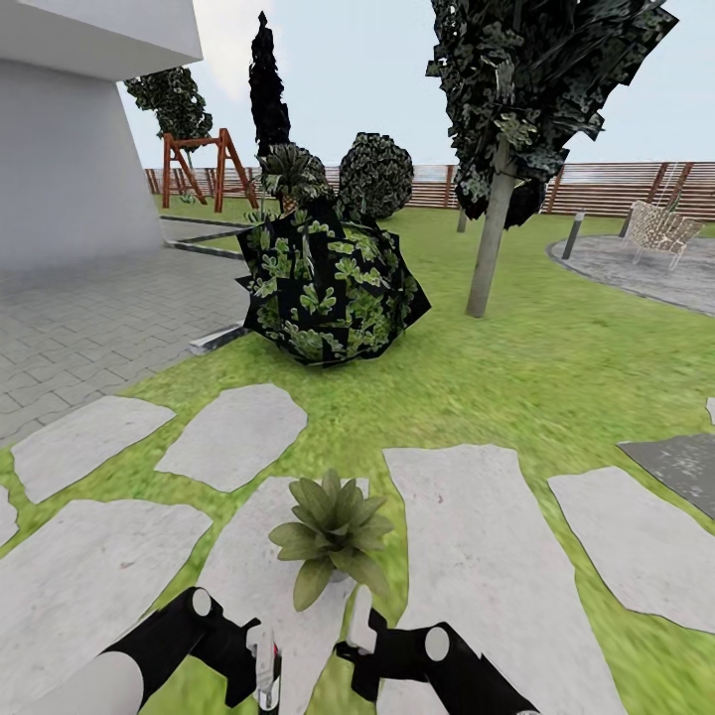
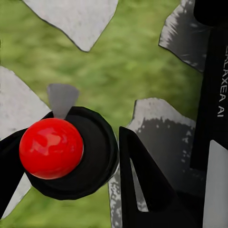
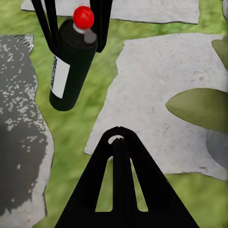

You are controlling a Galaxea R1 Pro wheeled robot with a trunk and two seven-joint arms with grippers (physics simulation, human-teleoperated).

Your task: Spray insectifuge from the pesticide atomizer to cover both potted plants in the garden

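The left end effector (image 1: 266, 667) is clenched on the atomizer (image 3: 72, 64), a black can with a pale label and a red knob (image 2: 51, 148) on top. In the right wrist view the can hangs tilted between the left fingers, above grass and a stepping stone (image 3: 156, 85). The right end effector (image 1: 359, 626) grasps nothing, and its fingers look pressed together in its own wrist view.

One potted plant (image 1: 333, 531) sits on a stone just ahead of both arms, a low rosette of pointed leaves whose pot is mostly hidden under the foliage. Behind it on the lawn (image 1: 556, 367) stands a big dark shrub (image 1: 328, 283), which is not a target.

The step in hand looks to be spraying this first plant. To do it well, I would bring the nozzle round to face the rosette and hold it just above and near the leaves, not beside them, since drift onto stone is wasted cover. The can is slanted in the grip, so keep the squeeze firm while turning the wrist. Sweep across the whole crown, outer leaf tips included, as full cover is the requirement. Keep the right arm clear of the leaves to avoid nudging the pot. The second plant has yet to be found
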